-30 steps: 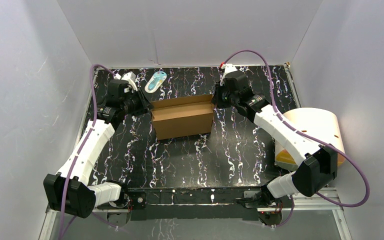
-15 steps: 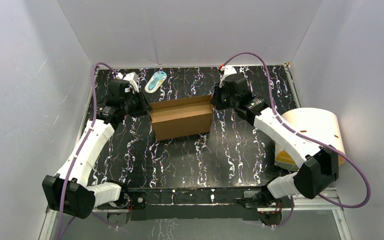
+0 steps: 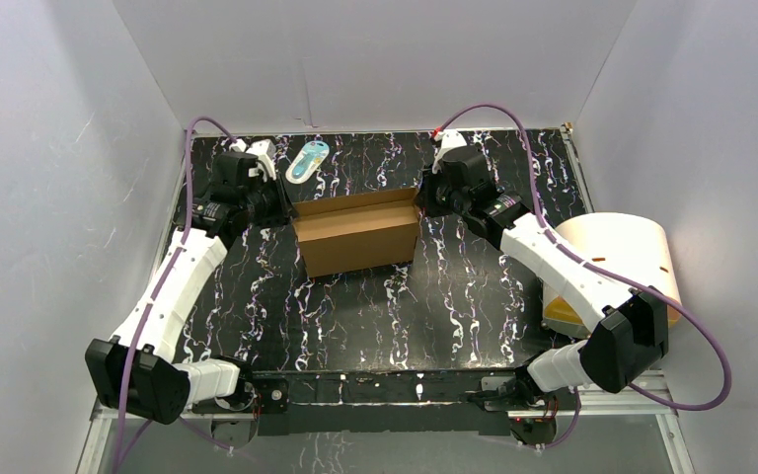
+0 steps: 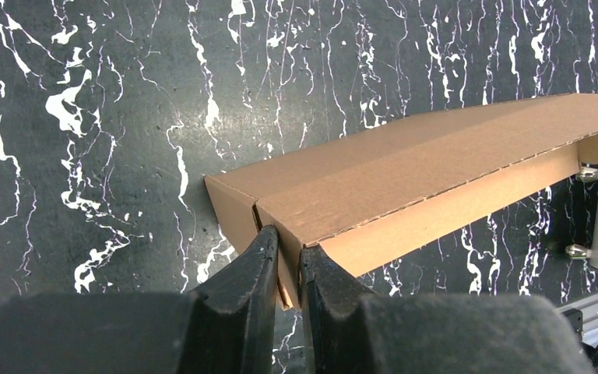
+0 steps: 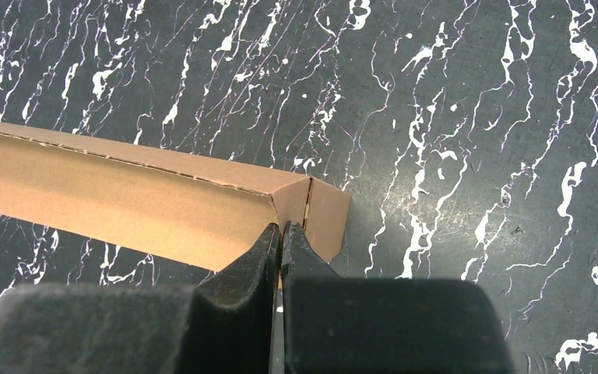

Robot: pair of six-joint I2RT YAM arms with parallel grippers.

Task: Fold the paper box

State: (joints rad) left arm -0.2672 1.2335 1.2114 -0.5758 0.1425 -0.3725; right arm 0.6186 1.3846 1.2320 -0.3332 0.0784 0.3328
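Note:
The paper box (image 3: 360,235) is brown cardboard, standing as a shallow open-topped box at the middle of the black marbled table. My left gripper (image 3: 281,205) is at its left end. In the left wrist view the jaws (image 4: 288,249) are shut on the folded end wall of the box (image 4: 405,171), with cardboard layers pinched between the fingers. My right gripper (image 3: 422,202) is at the right end. In the right wrist view its jaws (image 5: 282,234) are pressed together on the thin corner flap of the box (image 5: 124,195).
A small white-and-blue oval item (image 3: 308,160) lies at the back of the table, behind the left gripper. A cream cylinder with an orange base (image 3: 612,267) lies off the table's right edge. Grey walls close in on three sides.
The box and both grippers are in about the same places. The left wrist has moved a little back and its jaws have tightened on the end wall.

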